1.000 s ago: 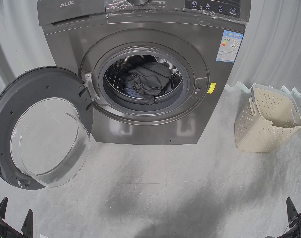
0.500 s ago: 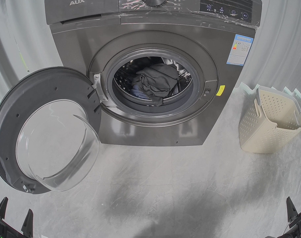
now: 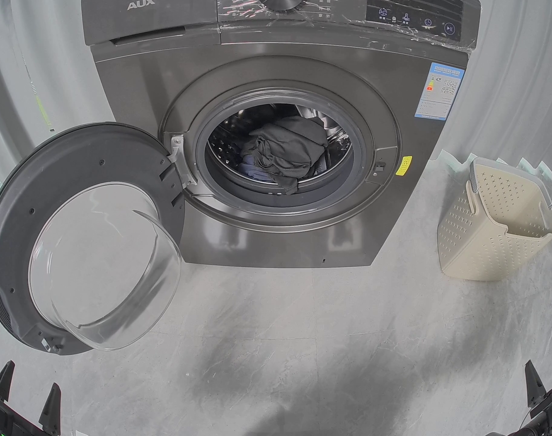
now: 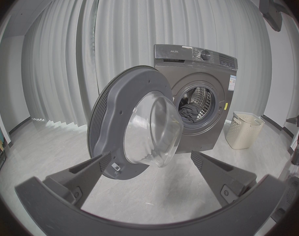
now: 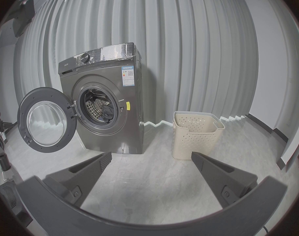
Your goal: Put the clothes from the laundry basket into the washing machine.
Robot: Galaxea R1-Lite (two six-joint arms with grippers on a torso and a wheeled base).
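Pale grey marbled floor [image 3: 324, 334] runs up to a white pleated curtain [image 3: 518, 80] that closes off the back of the room. The clothes [image 3: 288, 146] lie as a dark grey bundle inside the drum [image 3: 227, 146] of the washing machine [image 3: 137, 86], heaped toward the front, with one fold drooping onto the lower lip of the round opening; a bit of bluish fabric shows under the bundle. The machine is a dark grey front-loader standing against the curtain, its top panel wrapped in clear film. Its door [image 3: 76, 152] is swung fully open on the robot's left, the hinge at the left side of the opening and the clear bowl-shaped window facing outward. The laundry basket [image 3: 469, 243], cream and perforated, stands on the floor to the right of the machine, near it but apart, leaning a little, its inner walls bare to view. The left pincer [image 4: 150, 154] hangs low in front of the open door, well apart from it, fingers spread wide. The right pincer [image 5: 151, 153] sits low on the right, short of the basket, its fingers likewise wide apart.
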